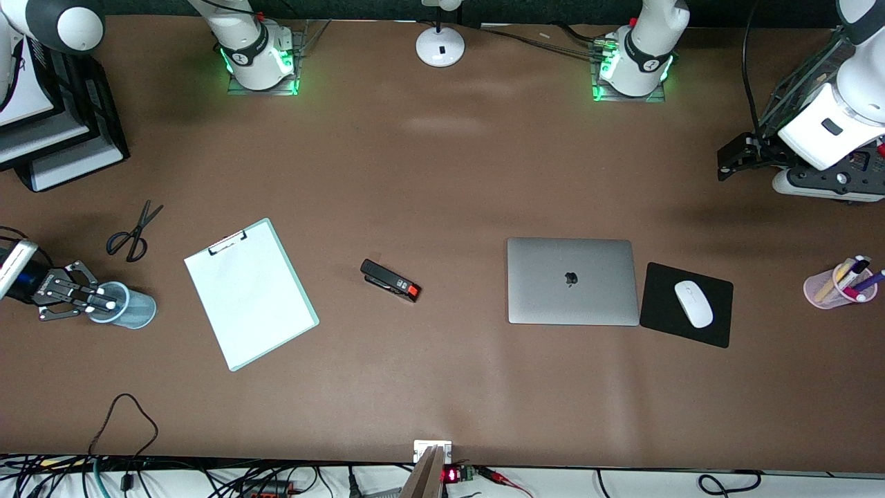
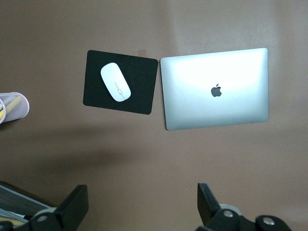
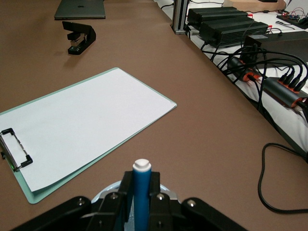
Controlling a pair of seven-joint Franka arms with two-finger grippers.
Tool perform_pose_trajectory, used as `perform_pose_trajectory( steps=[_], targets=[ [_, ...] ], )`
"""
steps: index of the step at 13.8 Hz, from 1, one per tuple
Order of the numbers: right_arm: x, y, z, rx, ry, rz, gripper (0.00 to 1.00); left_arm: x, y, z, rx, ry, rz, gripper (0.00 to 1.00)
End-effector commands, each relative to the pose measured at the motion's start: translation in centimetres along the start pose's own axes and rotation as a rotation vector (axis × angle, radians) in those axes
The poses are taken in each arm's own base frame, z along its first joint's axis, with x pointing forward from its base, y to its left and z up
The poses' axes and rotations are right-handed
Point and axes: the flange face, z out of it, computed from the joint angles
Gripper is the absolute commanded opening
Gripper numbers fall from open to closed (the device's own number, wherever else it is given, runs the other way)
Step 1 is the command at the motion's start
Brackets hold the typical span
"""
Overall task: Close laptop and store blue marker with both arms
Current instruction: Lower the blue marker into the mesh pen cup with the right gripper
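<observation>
The laptop (image 1: 570, 280) lies closed on the table, silver lid up with its dark logo showing; it is also in the left wrist view (image 2: 215, 89). My right gripper (image 1: 97, 302) (image 3: 142, 180) is shut on the blue marker (image 3: 142, 192), which stands upright with its whitish end up. It is held over a pale blue cup (image 1: 138, 311) (image 3: 108, 192) at the right arm's end of the table. My left gripper (image 1: 726, 159) (image 2: 142, 197) hangs open and empty over bare table at the left arm's end.
A black mousepad (image 1: 719, 325) with a white mouse (image 1: 693, 303) lies beside the laptop. A pink cup of markers (image 1: 840, 283) stands toward the left arm's end. A stapler (image 1: 390, 280) and clipboard lie between laptop and blue cup, and scissors lie near the blue cup.
</observation>
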Motion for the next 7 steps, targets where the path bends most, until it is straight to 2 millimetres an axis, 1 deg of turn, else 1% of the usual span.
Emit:
perform_pose_trajectory(
  steps=[1, 3, 4, 5, 6, 7],
  targets=[
    [-1.1, 0.0, 0.5, 0.000, 0.040, 0.002, 0.02, 0.3, 0.0, -0.7, -0.002, -0.003, 0.018, 1.00],
    [-1.8, -0.3, 0.2, 0.005, 0.040, 0.016, 0.02, 0.2, 0.0, -0.6, -0.002, -0.013, 0.018, 1.00],
    [-1.4, -0.4, 0.2, 0.018, 0.046, 0.019, 0.14, 0.2, -0.1, -0.5, -0.002, -0.015, 0.015, 1.00],
    [-0.9, -0.2, -0.1, 0.014, 0.044, 0.017, 0.86, 0.2, -0.1, -0.5, -0.002, -0.015, 0.016, 1.00],
    [-0.5, -0.1, -0.5, 0.013, 0.043, 0.033, 1.00, 0.2, -0.1, -0.5, -0.002, -0.015, 0.016, 1.00],
    [0.4, 0.1, -1.0, 0.011, 0.043, 0.056, 1.00, 0.2, -0.1, -0.5, -0.002, -0.015, 0.015, 1.00]
  ],
)
